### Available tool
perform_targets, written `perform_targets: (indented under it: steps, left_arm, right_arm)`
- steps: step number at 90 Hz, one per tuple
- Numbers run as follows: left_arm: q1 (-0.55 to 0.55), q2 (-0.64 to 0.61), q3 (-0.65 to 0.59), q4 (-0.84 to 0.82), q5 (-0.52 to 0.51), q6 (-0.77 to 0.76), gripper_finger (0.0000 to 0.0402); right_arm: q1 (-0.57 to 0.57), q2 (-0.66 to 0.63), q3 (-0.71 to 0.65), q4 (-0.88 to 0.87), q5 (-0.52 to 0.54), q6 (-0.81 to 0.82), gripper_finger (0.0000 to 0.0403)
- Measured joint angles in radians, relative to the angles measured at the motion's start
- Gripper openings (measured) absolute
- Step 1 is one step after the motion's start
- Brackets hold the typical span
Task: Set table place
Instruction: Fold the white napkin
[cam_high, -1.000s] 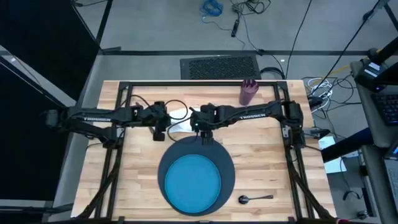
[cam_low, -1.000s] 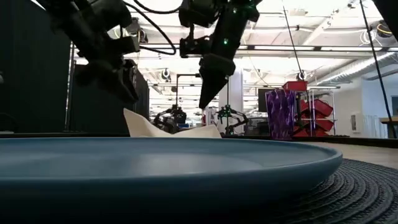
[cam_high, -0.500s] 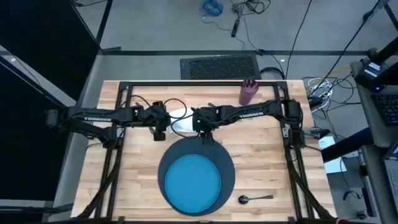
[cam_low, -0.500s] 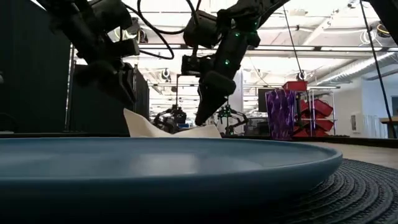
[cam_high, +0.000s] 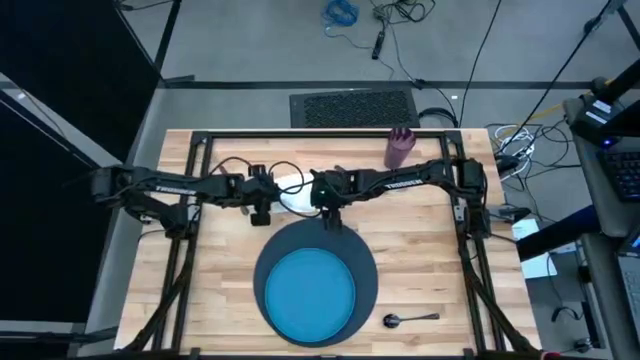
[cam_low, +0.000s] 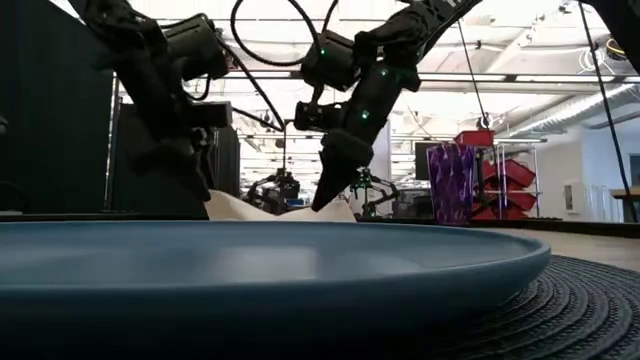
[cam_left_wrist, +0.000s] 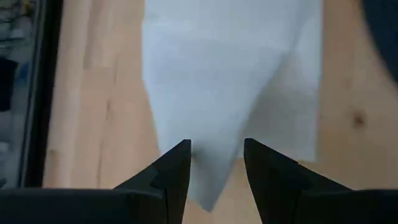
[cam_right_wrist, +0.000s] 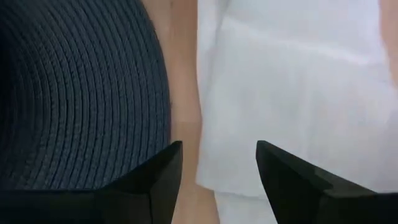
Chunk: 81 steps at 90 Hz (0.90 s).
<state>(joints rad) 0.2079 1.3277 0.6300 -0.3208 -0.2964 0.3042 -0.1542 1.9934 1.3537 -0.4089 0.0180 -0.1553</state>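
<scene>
Right wrist view: woven round charger (cam_right_wrist: 74, 93)

One table (cam_high: 420, 255) of pale planks, and two dark arms over it, each ending in one gripper: the left gripper (cam_high: 262, 212) and the right gripper (cam_high: 327, 212), both with fingers spread. One round dark mat (cam_high: 366, 262) carries one bright blue plate (cam_high: 309, 292). One white napkin (cam_high: 290, 195) lies by the grippers (a single cloth, with a raised fold showing in the low view). One purple cup (cam_high: 399, 148) stands near the far edge. One spoon (cam_high: 410, 319) lies beside the mat; any fork or knife cannot be made out.
</scene>
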Motion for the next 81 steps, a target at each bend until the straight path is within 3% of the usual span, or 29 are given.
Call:
perform_targets:
  steps: [81]
  left_arm:
    - [0.000, 0.002, 0.000, 0.035, 0.004, 0.044, 0.0135]
  right_arm:
    - [-0.011, 0.008, -0.057, 0.048, -0.006, 0.047, 0.0183]
